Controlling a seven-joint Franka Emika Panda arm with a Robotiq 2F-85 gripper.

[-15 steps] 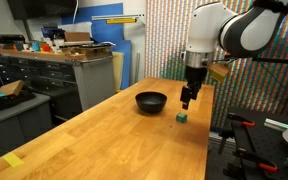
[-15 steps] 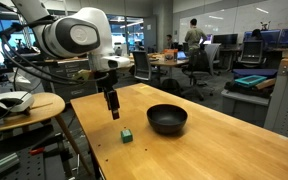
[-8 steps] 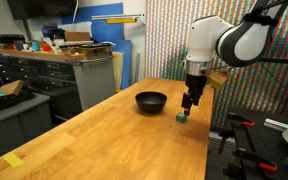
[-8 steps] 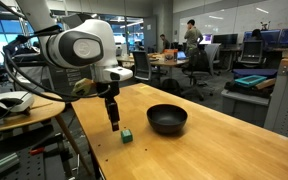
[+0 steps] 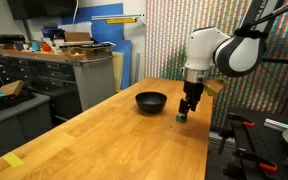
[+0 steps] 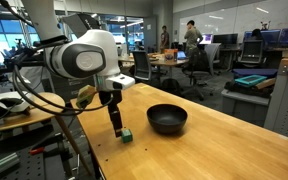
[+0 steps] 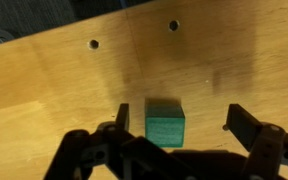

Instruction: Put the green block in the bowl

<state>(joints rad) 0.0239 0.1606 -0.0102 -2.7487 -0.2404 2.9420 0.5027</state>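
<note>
While the pincer (image 7: 180,122) hangs apart, green block (image 7: 165,120) between its fingers, seemingly untouched, bowl (image 5: 151,101) nearby.

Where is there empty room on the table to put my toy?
The long bare wood from the bowl toward the near end of the table is free. It is crowded beside the bowl, where the gripper hangs over the green block.

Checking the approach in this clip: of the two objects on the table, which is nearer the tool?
The green block: in the wrist view it sits between the fingers of the open tool, while the black bowl stands well apart from it.
</note>
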